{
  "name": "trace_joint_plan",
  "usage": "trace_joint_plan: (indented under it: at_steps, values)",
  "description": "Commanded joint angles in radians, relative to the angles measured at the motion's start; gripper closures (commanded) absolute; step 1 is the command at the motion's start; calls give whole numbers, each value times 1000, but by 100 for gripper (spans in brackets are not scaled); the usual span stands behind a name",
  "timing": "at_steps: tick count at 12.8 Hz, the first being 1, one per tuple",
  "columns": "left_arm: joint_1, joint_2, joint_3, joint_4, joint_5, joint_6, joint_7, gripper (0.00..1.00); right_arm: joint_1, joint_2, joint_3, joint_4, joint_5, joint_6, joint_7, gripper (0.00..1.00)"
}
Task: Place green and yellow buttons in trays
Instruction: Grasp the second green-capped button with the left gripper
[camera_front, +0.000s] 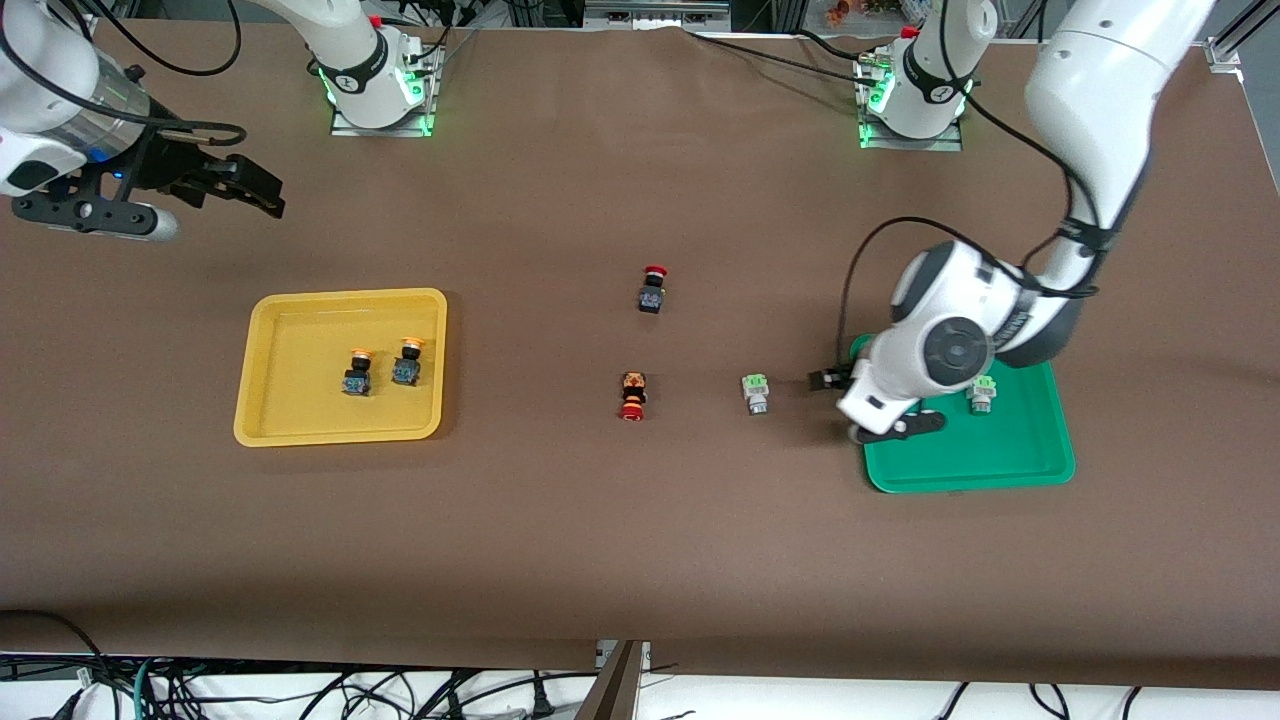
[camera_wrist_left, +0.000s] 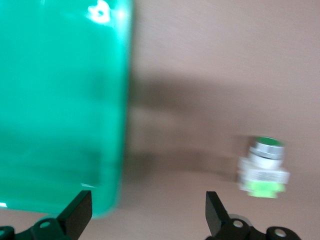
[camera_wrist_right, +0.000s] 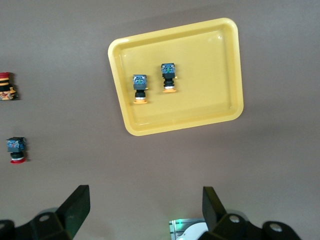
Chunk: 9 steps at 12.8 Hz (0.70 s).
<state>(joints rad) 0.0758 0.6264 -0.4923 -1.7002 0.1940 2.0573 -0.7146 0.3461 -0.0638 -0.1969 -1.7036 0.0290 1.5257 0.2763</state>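
Note:
Two yellow buttons (camera_front: 358, 372) (camera_front: 407, 362) lie in the yellow tray (camera_front: 300, 405). One green button (camera_front: 982, 395) lies in the green tray (camera_front: 970, 455). The other green button (camera_front: 755, 394) lies on the table between the green tray and the red buttons. My left gripper (camera_front: 826, 380) is open and empty, low over the table between that loose button and the green tray's edge. Its wrist view shows the gripper (camera_wrist_left: 149, 205), the tray (camera_wrist_left: 60, 100) and the loose button (camera_wrist_left: 264, 167). My right gripper (camera_front: 250, 188) is open and empty, raised over the table beside the yellow tray; its wrist view (camera_wrist_right: 145, 200) shows that tray (camera_wrist_right: 210, 65).
Two red-capped buttons lie mid-table: one (camera_front: 652, 290) farther from the front camera, one (camera_front: 633, 396) nearer, beside the loose green button. The arms' bases (camera_front: 380, 90) (camera_front: 912, 100) stand at the table's back edge. The left arm's wrist hangs over the green tray.

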Motion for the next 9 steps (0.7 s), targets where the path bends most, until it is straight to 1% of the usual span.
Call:
trace_joint_plan:
  at_steps: [1, 2, 3, 5, 7, 9]
  values:
    - [-108, 85, 15, 128, -8, -17, -144, 0, -189, -11, 153, -18, -14, 30, -81, 1]
    - [-144, 105, 20, 151, -4, -16, -164, 0, -212, -8, 168, -16, -15, 39, -97, 1]
    - [-174, 116, 26, 163, 7, 7, -166, 0, -211, -8, 157, -14, -17, 50, -112, 1]
    - [-188, 133, 37, 145, 88, 114, -166, 0, -213, 7, 157, 10, -34, 56, -117, 1]
    - [-197, 162, 37, 139, 128, 164, -166, 0, -214, 27, 155, 42, -46, 56, -112, 1]
    - [-199, 165, 37, 119, 163, 172, -166, 0, -217, 53, 155, 76, -61, 60, -112, 1]
